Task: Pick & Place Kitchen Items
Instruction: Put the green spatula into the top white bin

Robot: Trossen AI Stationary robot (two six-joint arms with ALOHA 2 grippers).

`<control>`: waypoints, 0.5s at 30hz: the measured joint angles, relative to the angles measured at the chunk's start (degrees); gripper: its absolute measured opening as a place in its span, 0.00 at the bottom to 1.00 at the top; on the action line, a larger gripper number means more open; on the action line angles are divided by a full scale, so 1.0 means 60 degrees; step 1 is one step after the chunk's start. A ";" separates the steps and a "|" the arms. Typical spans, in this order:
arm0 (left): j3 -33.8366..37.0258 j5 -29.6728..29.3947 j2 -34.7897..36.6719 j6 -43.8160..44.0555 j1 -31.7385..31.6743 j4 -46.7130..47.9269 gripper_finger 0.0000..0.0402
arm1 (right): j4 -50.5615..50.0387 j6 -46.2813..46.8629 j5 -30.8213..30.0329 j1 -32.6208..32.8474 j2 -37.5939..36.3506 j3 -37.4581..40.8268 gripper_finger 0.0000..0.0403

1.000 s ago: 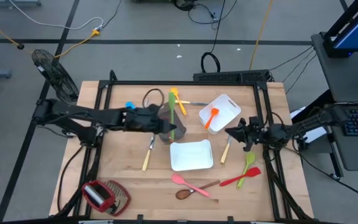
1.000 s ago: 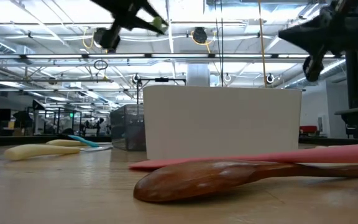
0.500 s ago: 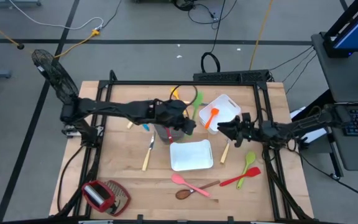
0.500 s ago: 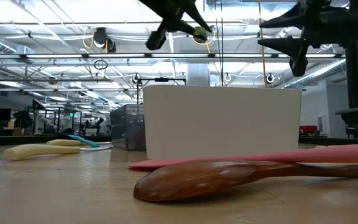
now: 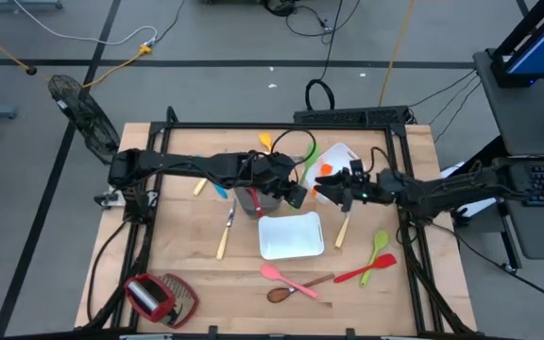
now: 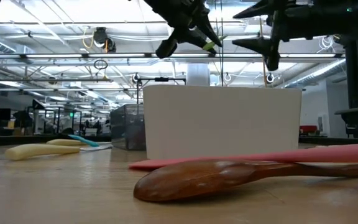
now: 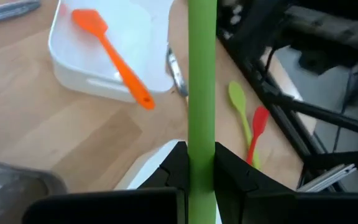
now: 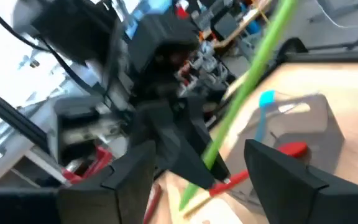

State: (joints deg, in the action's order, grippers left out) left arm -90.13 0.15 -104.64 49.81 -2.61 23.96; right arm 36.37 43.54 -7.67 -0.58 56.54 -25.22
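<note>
Fingers of the left gripper (image 7: pixel 201 177) clench the green utensil (image 7: pixel 202 81) above the counter (image 5: pixel 196 246) while the right gripper (image 5: pixel 346 185) gapes nearby; light, stiff, slick plastic, probably best gripped mid-handle.

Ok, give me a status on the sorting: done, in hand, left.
Done: an orange spatula lies in the far white tray, and a red utensil stands in the grey bin.
In hand: the left gripper holds a green utensil above the table, with the right gripper facing it, jaws open.
Left: the near white tray looks empty; the pink spoon, wooden spoon, red spoon, a green spoon and the pale-handled knives lie loose.
</note>
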 joint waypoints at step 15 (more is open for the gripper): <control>0.0003 -0.0288 0.0004 -0.0009 -0.0124 0.0300 0.08 | 0.0073 0.0508 0.0833 -0.0597 0.2054 -0.1175 0.63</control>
State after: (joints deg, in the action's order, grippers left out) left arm -90.11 -1.58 -104.62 49.76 -3.36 25.76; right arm 36.81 46.59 -2.67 -4.16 68.86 -32.27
